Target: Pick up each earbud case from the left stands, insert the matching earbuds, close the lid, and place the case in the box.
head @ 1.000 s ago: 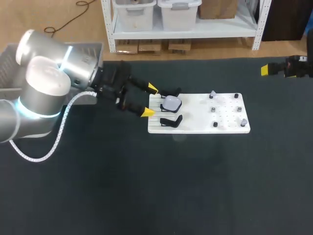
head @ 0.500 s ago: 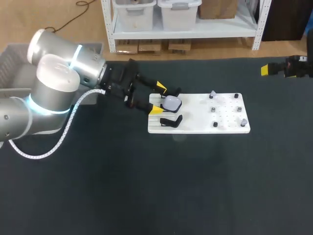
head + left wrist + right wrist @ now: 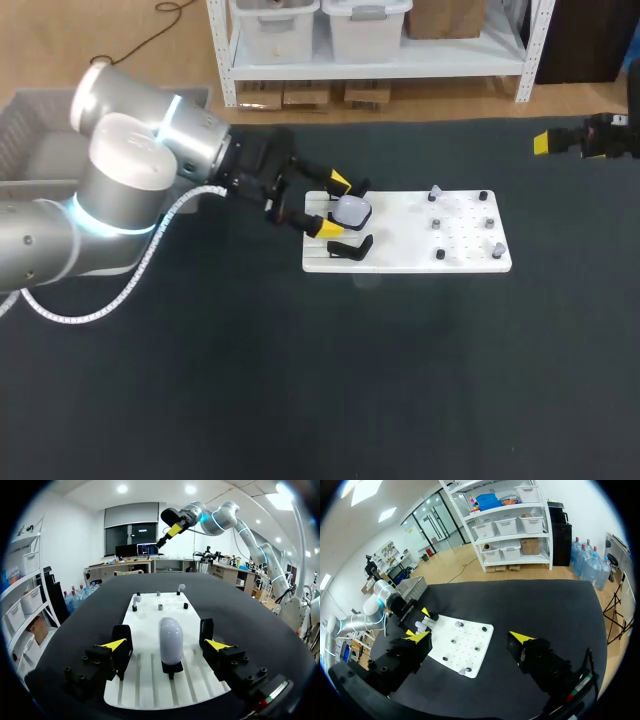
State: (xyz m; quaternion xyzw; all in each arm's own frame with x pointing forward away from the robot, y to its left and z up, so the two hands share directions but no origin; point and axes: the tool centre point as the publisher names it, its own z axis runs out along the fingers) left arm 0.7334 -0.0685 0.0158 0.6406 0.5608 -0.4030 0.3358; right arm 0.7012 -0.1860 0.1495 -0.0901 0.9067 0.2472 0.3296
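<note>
A pale, closed earbud case stands on a black stand at the left end of the white board. My left gripper is open, with one yellow tip on each side of the case and neither touching it. In the left wrist view the case stands upright between the open fingers. A second black stand beside it is empty. White earbuds sit on pegs at the board's right end. My right gripper hangs open at the far right edge, away from the board.
A grey bin stands at the table's far left, behind my left arm. Small black pegs dot the right half of the board. Dark table cloth stretches in front of the board.
My left gripper has moved right along the table, and its tips now flank the case on the stand. The right arm has not moved.
</note>
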